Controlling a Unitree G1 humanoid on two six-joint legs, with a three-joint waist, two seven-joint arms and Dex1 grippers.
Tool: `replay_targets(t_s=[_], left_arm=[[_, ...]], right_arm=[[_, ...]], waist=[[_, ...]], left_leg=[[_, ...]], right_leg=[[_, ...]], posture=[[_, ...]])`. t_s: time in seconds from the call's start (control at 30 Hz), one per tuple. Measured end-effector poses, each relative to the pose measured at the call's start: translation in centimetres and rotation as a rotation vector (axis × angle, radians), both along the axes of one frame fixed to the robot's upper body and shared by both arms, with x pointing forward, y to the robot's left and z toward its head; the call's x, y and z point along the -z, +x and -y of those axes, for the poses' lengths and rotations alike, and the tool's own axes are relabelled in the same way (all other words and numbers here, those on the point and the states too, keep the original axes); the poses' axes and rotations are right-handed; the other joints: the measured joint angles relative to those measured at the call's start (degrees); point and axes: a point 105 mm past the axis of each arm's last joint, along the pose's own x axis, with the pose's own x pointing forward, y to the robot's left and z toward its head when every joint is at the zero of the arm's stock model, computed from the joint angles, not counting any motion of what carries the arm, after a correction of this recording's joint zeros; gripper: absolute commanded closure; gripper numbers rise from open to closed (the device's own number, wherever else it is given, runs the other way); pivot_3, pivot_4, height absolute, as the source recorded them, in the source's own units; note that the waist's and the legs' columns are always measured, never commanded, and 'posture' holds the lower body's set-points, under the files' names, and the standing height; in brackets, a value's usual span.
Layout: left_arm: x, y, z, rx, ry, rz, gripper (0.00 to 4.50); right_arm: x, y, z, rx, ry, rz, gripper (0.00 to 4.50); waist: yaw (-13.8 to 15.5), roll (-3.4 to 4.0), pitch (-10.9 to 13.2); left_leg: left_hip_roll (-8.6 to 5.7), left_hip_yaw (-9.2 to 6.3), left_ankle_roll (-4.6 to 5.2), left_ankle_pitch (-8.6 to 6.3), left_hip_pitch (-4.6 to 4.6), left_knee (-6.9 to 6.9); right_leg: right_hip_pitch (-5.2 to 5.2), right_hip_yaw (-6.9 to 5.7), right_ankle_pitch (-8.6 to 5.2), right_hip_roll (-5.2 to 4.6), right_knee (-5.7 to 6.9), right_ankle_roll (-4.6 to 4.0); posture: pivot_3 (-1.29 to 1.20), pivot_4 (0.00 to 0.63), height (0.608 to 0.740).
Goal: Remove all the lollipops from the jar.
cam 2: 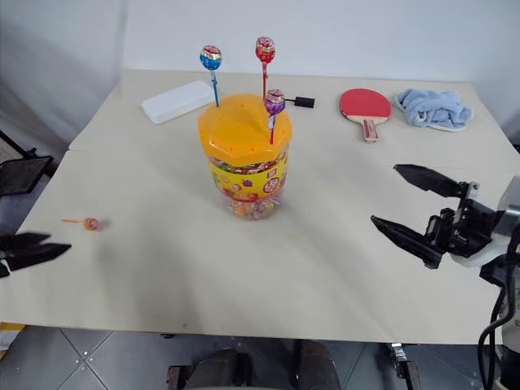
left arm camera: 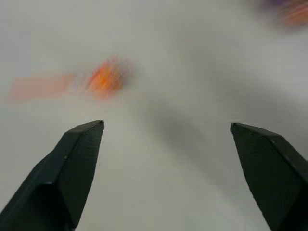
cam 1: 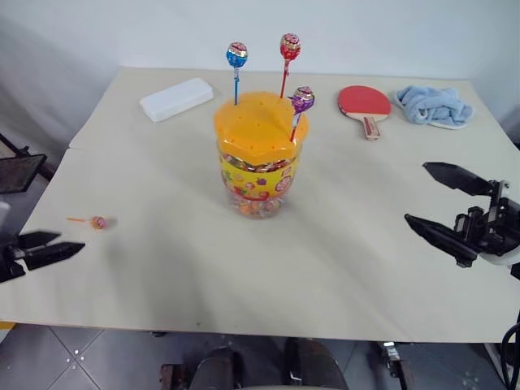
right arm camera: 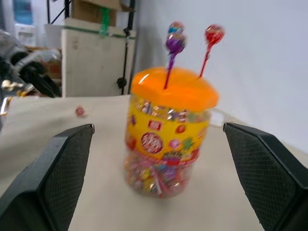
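The jar [cam 1: 258,154] stands mid-worktop [cam 1: 341,260], toward the far edge, with blue [cam 1: 236,55], red [cam 1: 289,46] and purple [cam 1: 302,99] lollipops upright in its lid. The orange lollipop [cam 1: 97,222] lies near the left edge. The left hand [cam 1: 50,247] hovers beside it, fingers apart and empty. The right hand [cam 1: 443,203] waits wide apart by the right edge. For the next pull, pinch a stick low and lift straight up so the jar stays put.

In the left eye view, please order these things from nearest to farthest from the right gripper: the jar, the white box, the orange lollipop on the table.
From the right gripper:
1. The jar, at the table's middle.
2. The white box, at the far left, behind the jar.
3. The orange lollipop, lying near the left edge.
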Motion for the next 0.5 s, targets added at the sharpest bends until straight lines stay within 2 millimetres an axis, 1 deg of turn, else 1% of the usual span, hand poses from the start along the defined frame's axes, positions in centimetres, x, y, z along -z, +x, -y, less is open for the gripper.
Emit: replay_targets(t_s=[0.07,0.13,0.23,0.3,0.37,0.4,0.43,0.5], left_arm=[[-1.4,0.9,1.3,0.098,-0.014,0.125,0.03],[-3.3,2.7,3.7,0.207,-0.075,0.281,0.03],[-6.8,5.7,8.7,0.393,-0.161,0.493,0.03],[-9.0,7.5,12.3,0.501,-0.224,0.591,0.03],[-10.5,9.2,15.4,0.573,-0.275,0.627,0.03],[-11.0,10.0,16.6,0.592,-0.285,0.629,0.03],[-11.4,10.9,17.6,0.599,-0.297,0.623,0.03],[-11.6,12.1,18.9,0.601,-0.302,0.612,0.03]], right_arm=[[-0.2,0.0,0.2,0.014,0.015,0.003,0.0],[-0.5,0.1,0.3,0.027,0.025,0.011,0.0],[-1.2,0.2,0.4,0.042,0.042,0.032,0.0],[-2.1,0.3,0.3,0.042,0.062,0.059,0.0],[-2.5,0.2,0.3,0.046,0.074,0.069,0.0],[-2.6,0.2,0.3,0.048,0.073,0.069,0.0],[-2.5,0.2,0.5,0.057,0.07,0.063,0.0],[-2.4,0.1,0.5,0.058,0.068,0.061,0.0]], waist=[[0.6,0.02,0.0],[1.3,0.01,0.0],[2.2,-0.09,0.0],[2.3,-0.18,0.0],[2.2,-0.22,0.0],[2.1,-0.24,0.0],[2.0,-0.26,0.0],[1.6,-0.31,0.0]], left_leg=[[-0.01,0.0,0.01,0.01,-0.01,0.01],[-0.04,-0.01,0.04,0.03,-0.04,0.1],[-0.09,0.01,0.09,0.06,-0.11,0.35],[-0.23,0.16,0.23,0.14,-0.14,0.4],[-0.34,0.28,0.31,0.17,-0.11,0.38],[-0.39,0.36,0.35,0.18,-0.11,0.37],[-0.44,0.46,0.4,0.17,-0.1,0.36],[-0.41,0.64,0.43,0.17,-0.1,0.32]], right_leg=[[0.0,0.0,0.0,-0.01,-0.01,0.0],[0.02,-0.03,0.01,-0.02,0.04,0.02],[0.11,-0.06,0.1,0.18,0.3,0.18],[0.08,-0.18,0.18,0.43,0.33,0.32],[0.07,-0.28,0.23,0.46,0.33,0.42],[0.05,-0.28,0.25,0.45,0.31,0.45],[0.04,-0.28,0.26,0.43,0.29,0.47],[0.0,-0.28,0.28,0.43,0.19,0.53]], posture=[[0.0,0.15,0.74],[0.0,0.15,0.74],[0.0,0.15,0.74],[0.0,0.15,0.74],[0.0,0.15,0.74],[0.0,0.15,0.74],[0.0,0.15,0.74],[0.0,0.15,0.74]])
